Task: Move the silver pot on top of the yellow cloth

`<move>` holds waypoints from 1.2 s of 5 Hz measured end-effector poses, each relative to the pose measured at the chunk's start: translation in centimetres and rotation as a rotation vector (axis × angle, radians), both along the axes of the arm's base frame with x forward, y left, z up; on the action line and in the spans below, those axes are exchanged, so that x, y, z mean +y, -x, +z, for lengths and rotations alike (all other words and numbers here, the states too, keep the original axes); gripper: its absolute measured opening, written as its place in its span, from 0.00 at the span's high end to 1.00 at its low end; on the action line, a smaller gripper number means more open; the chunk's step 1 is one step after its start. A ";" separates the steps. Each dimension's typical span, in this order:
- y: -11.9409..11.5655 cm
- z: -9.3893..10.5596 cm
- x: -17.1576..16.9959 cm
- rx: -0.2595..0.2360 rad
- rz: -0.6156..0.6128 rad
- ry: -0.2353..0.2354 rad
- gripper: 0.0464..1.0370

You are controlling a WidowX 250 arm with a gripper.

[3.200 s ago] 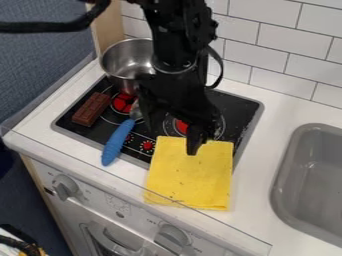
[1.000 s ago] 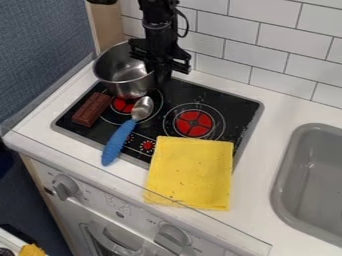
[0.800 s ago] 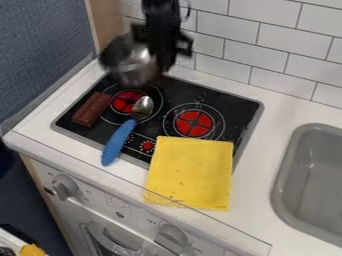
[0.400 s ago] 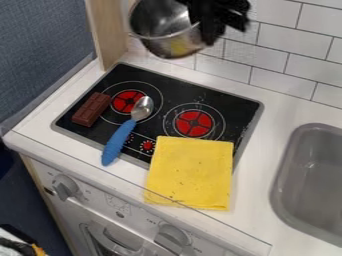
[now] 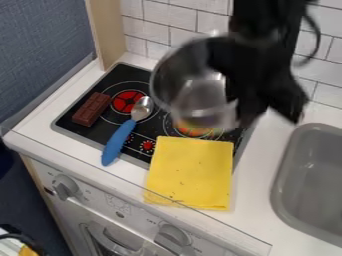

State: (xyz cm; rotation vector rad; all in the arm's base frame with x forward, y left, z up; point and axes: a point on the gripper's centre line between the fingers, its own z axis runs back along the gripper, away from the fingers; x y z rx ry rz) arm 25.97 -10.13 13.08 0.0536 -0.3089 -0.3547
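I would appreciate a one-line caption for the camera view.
Robot gripper holding a silver pot above the stove, behind the yellow cloth.

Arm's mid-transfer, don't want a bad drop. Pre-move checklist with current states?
1. Pot in grip: ok. The gripper holds the silver pot at the pot's image-right side.
2. Pot over target: not ok. It is above the right burner, past the far edge of the yellow cloth.
3. Cloth laid flat: ok. It lies partly on the stove top, partly on the counter.
4. Spoon off cloth: ok. The blue-handled spoon lies image-left of it.
5. Pot base level for set-down: cannot tell from this angle.
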 end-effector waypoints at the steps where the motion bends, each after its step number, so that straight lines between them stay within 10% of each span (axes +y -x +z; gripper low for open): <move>1: 1.7 -2.3 0.2 0.048 -0.002 -0.027 0.97; 6: 1.7 -9.1 1.7 0.177 0.001 -0.129 0.97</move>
